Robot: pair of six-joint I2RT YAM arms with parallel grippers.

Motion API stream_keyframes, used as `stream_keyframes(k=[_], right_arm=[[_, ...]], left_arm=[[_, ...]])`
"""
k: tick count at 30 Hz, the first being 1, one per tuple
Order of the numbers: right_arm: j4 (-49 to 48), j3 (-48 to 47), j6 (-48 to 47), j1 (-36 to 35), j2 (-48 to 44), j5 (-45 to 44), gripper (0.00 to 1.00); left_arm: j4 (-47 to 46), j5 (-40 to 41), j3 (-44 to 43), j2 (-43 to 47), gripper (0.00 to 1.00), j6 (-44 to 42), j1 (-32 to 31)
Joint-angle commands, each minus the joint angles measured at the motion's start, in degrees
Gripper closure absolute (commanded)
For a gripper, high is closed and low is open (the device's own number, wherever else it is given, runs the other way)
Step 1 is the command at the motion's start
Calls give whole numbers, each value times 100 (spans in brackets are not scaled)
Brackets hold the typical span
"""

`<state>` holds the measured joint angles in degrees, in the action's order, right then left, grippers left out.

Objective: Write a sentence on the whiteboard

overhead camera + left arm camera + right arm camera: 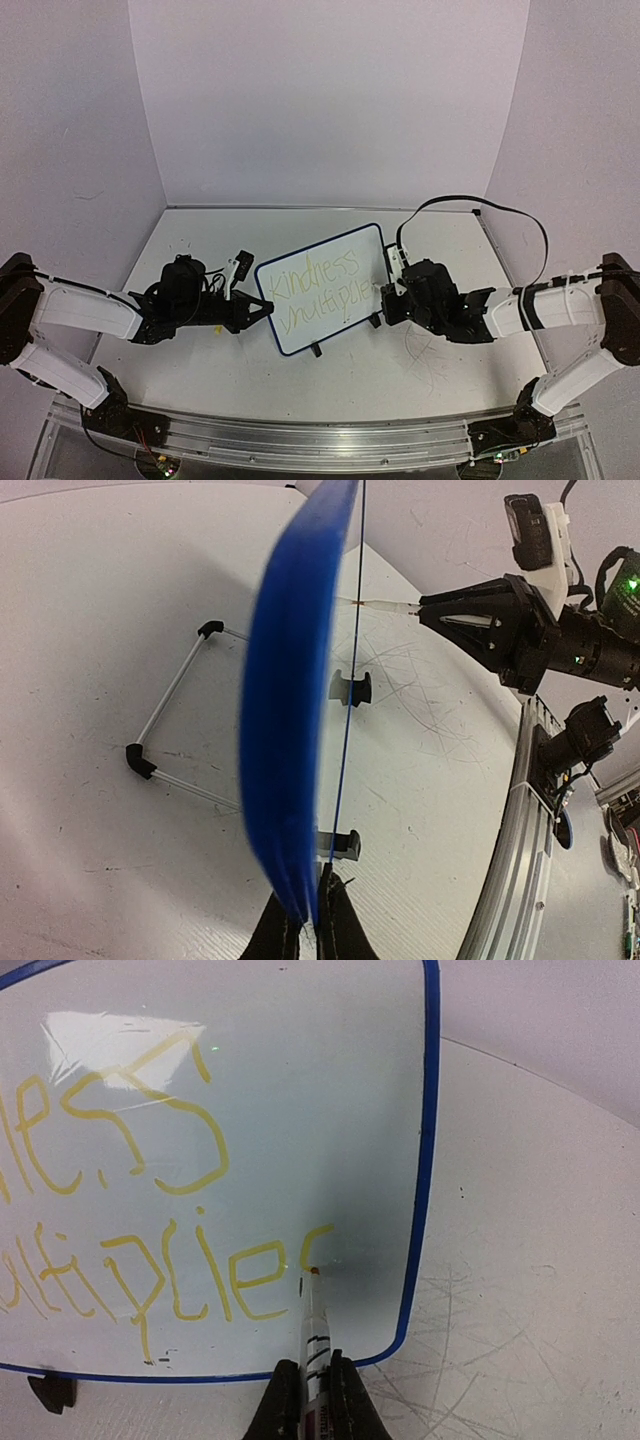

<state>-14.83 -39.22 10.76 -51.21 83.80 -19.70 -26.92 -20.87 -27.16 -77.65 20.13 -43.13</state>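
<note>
The whiteboard (303, 338) stands tilted at the table's middle on black wire feet. The yellow-green sentence (318, 285) runs across it in two slanted lines. My left gripper (268, 308) is shut on the board's left edge; in the left wrist view the blue frame (290, 680) rises from between the closed fingers (310, 920). My right gripper (385, 300) is shut on a marker (315, 1330). The marker's tip touches the board (300, 1110) just below a fresh curved stroke, right of the last letters of the sentence (258, 1282). The board's blue frame is close on the right.
The wire stand (140, 762) reaches out behind the board. Grey scratch marks (470, 1360) cover the tabletop right of the board. A metal rail (300, 440) runs along the near edge. Pale walls close in the back and both sides.
</note>
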Motion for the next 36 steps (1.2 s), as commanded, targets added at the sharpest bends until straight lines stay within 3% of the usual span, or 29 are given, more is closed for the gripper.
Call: stream_keyframes(k=[1,36], right_arm=[[62,8,129,-12,156,-356,100],[121,-204,203,-213,220,118,100]], left_arm=[[442,288,-34,73,100,-264,24],[468,285,-71,49,100,-264,25]])
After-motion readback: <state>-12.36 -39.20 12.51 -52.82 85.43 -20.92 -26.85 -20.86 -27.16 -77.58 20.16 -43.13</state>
